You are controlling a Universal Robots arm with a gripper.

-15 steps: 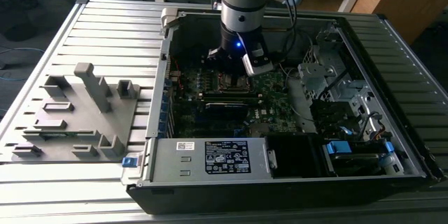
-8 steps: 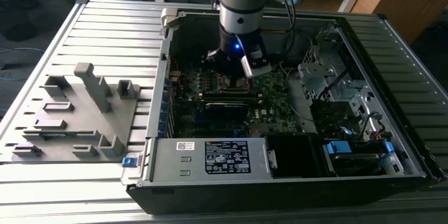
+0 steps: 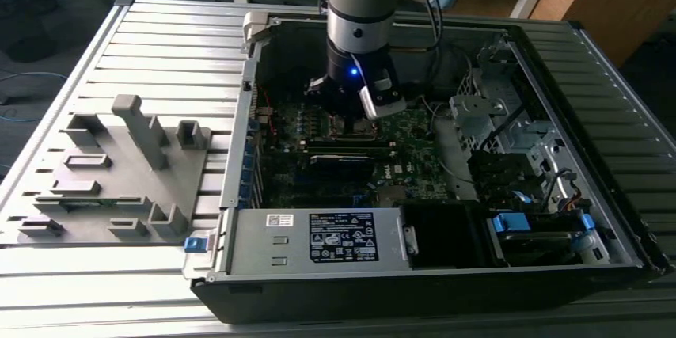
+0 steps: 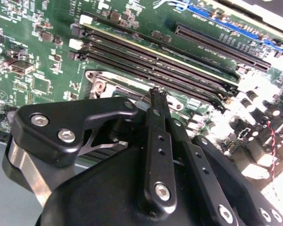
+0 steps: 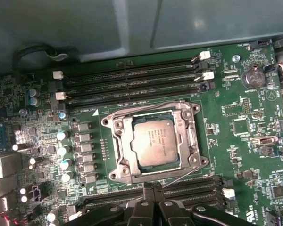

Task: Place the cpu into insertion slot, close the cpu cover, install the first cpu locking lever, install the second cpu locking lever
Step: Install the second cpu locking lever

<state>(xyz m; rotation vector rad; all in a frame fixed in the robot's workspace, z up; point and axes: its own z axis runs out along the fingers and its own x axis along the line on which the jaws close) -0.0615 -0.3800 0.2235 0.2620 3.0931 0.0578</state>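
While I'm watching the first wrist view, the cpu point(image 5: 154, 142) is lying flat in the insertion slot point(image 5: 119, 143), its dull silver top showing through the window of the cpu cover point(image 5: 191, 141), which is sitting down around the chip; a thin wire lever point(image 5: 186, 175) is angling out from the socket's corner toward the gripper point(image 5: 153, 190); the exterior view is giving me none of that detail, since the arm point(image 3: 359, 13) is standing straight over the socket inside the computer case point(image 3: 591, 61). In the second wrist view I'm getting the gripper point(image 4: 156, 94) from behind, its black fingers point(image 4: 153, 125) pressed together into one narrow tip, holding nothing I can make out, poised at the socket's edge beside the long memory slots point(image 4: 155, 61). Off to the exterior view's left, a grey fixture tray point(image 3: 106, 195) is resting on the slatted table point(image 3: 158, 37); the case is holding the green motherboard point(image 3: 412, 136) and a labelled power supply point(image 3: 317, 239).
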